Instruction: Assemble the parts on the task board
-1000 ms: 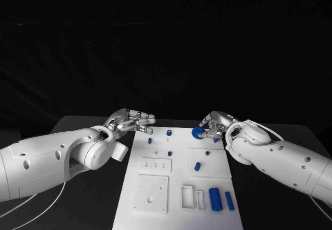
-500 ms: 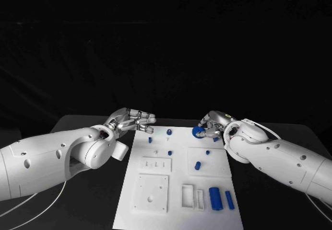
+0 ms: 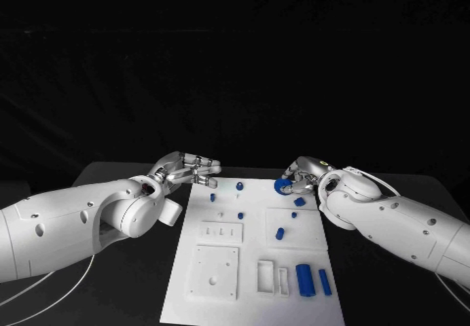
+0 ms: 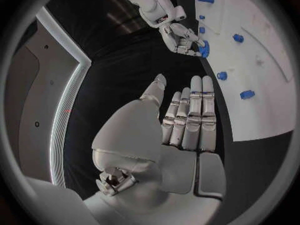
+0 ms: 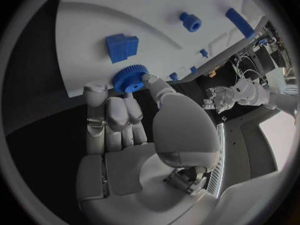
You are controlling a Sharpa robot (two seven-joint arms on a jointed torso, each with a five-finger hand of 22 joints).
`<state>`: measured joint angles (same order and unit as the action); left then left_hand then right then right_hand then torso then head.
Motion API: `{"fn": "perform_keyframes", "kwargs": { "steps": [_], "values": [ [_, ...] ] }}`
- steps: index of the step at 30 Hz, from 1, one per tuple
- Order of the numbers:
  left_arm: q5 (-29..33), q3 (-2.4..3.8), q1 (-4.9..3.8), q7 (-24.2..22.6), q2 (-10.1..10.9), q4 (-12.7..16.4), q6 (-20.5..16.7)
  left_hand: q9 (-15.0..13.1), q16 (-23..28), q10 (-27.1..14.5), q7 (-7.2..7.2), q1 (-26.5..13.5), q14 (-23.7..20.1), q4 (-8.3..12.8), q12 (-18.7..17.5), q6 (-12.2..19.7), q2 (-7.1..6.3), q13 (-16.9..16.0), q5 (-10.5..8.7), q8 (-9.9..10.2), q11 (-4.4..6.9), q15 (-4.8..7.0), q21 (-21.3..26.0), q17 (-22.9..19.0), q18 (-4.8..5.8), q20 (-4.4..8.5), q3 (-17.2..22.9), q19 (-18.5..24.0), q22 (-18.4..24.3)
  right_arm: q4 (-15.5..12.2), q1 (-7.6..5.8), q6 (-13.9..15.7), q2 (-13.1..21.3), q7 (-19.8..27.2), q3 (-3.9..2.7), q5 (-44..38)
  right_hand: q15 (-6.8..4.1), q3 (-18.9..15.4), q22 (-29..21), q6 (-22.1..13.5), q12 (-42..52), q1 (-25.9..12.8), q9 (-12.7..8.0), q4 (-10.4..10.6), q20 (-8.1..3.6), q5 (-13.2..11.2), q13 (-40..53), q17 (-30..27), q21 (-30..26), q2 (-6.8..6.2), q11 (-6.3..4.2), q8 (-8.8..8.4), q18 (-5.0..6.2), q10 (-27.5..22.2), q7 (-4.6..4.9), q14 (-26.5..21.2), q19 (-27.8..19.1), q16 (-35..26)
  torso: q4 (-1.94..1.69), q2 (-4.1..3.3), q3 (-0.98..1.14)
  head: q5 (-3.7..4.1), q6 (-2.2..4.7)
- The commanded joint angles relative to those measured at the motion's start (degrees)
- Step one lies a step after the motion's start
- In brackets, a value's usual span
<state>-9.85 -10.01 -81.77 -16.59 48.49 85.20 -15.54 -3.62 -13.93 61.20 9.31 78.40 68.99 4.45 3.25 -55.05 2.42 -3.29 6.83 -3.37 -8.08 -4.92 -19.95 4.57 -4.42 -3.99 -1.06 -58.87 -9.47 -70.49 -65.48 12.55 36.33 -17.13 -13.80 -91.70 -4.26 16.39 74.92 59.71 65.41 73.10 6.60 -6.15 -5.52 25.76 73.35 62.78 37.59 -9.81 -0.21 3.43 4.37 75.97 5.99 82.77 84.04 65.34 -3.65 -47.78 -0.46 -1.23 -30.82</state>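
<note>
The left hand (image 3: 188,170) hovers empty, fingers straight and apart, just beside the board's (image 3: 257,285) far left corner. The right hand (image 3: 297,178) pinches a blue gear (image 5: 129,78) at its fingertips, over the far edge. I judge the grip is shallow; the gear may slip or tilt beside the blue block (image 5: 121,47).

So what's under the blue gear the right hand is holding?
The blue gear sits at the task board's far edge, pinched by the right hand. White board shows around it; the spot directly beneath, including any peg, is covered.
</note>
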Motion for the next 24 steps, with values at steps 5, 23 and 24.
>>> {"fn": "perform_keyframes", "kwargs": {
  "steps": [5,23,24],
  "values": [
    [-0.19,-0.02,-0.1,-0.28,-0.08,-0.03,0.92,-0.06,0.3,-0.43,0.0,0.03,-0.41,0.45,0.21,0.21,0.12,-0.09,0.26,-0.18,0.07,-0.13,-0.19,-0.1,0.11,-0.08,-0.03,0.34,0.07,-0.18,0.58,-3.29,0.43,-0.84,0.25,-0.91,0.0,1.95,4.09,0.19,-0.11,-1.85,-0.25,-1.91,0.02,3.87,0.06,0.18,-0.07,-0.02,-0.14,0.19,0.84,-0.08,0.02,0.28,2.76,0.31,-0.01,-0.03,0.06,0.08,-0.08],
    [-0.19,-0.06,-0.09,-0.21,-0.01,-0.04,0.91,-0.06,0.3,-0.43,0.0,0.03,-0.41,0.45,0.21,0.21,0.12,-0.09,0.26,-0.18,0.07,-0.13,-0.19,-0.1,0.11,-0.08,-0.03,0.34,0.07,-2.89,0.74,0.87,0.82,-1.13,0.25,-4.56,-0.4,5.38,4.34,3.42,0.76,-3.35,0.02,-3.6,-0.38,5.1,0.89,0.56,1.05,0.64,-0.68,0.17,0.58,0.62,-0.7,0.35,2.85,0.36,-0.02,-0.01,0.05,0.18,0.03],
    [-0.19,-0.06,-0.09,-0.21,0.0,-0.05,0.89,-0.06,0.3,-0.43,0.0,0.03,-0.41,0.45,0.21,0.21,0.12,-0.09,0.26,-0.18,0.07,-0.13,-0.19,-0.1,0.11,-0.08,-0.03,0.34,0.07,-3.43,0.75,1.51,0.88,-1.21,0.25,-5.35,-0.42,5.39,4.37,3.58,0.81,-3.39,0.03,-3.54,-0.38,4.69,0.93,0.55,1.22,0.6,-0.71,0.19,0.55,0.69,-0.77,0.36,2.86,0.34,-0.02,-0.01,0.05,0.18,0.03]
  ]
}}
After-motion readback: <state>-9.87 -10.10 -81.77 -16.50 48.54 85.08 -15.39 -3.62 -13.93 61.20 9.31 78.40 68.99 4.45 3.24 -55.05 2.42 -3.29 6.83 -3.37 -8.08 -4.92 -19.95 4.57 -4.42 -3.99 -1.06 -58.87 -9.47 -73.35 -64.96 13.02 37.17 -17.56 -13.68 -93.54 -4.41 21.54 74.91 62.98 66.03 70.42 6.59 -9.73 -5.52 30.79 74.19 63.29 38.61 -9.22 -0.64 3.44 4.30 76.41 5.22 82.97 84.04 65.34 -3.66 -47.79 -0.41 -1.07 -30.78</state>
